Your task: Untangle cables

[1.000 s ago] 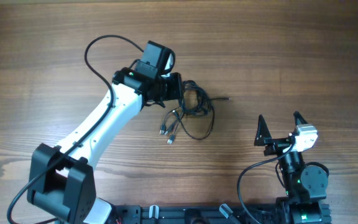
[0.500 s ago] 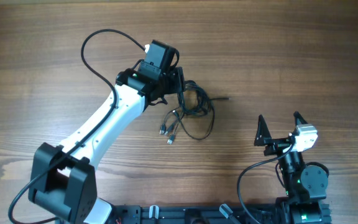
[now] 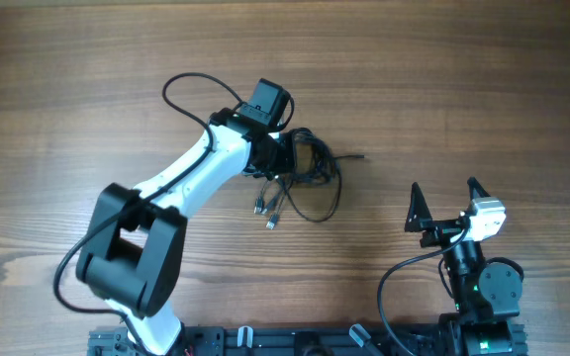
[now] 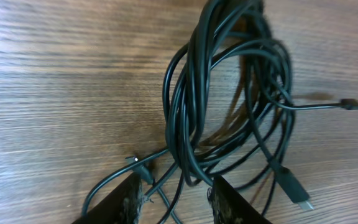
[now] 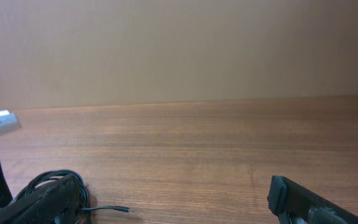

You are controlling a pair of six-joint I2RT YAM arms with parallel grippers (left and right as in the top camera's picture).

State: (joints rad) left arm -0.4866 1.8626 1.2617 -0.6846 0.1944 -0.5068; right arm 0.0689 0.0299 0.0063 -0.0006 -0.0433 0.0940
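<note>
1. At the left gripper (image 4: 174, 200): stands with jaws part-way spread and fingertips (image 4: 122, 202) low over the table (image 4: 55, 74).
2. In the gap of those jaws: admits a few black strands of the cables (image 4: 191, 106); shows no pad pressed onto any strand.
3. Just ahead of the left fingertips: lies as one tangled bundle of overlapping loops, flat on the wood.
4. At the bundle's right edge: ends in a single small plug (image 4: 351, 104) on a straight strand pointing away from the loops.
5. At the bundle's lower right: carries a longer dark connector (image 4: 294, 191) with a pale tip.
6. From overhead: places the cables (image 3: 313, 176) near the table's middle, with the left gripper (image 3: 283, 156) at their left edge and two silvery plugs (image 3: 266, 213) trailing toward the robot.
7. Behind the left gripper: runs back as the white left arm (image 3: 181, 183) toward the lower left.
8. At the right gripper (image 3: 444, 188): stands with jaws spread wide, holding nothing, well apart from the cables and to their lower right.
9. From the right wrist: shows the right gripper (image 5: 173, 208) over bare wood, with part of the cables (image 5: 107, 209) at lower left.
</note>
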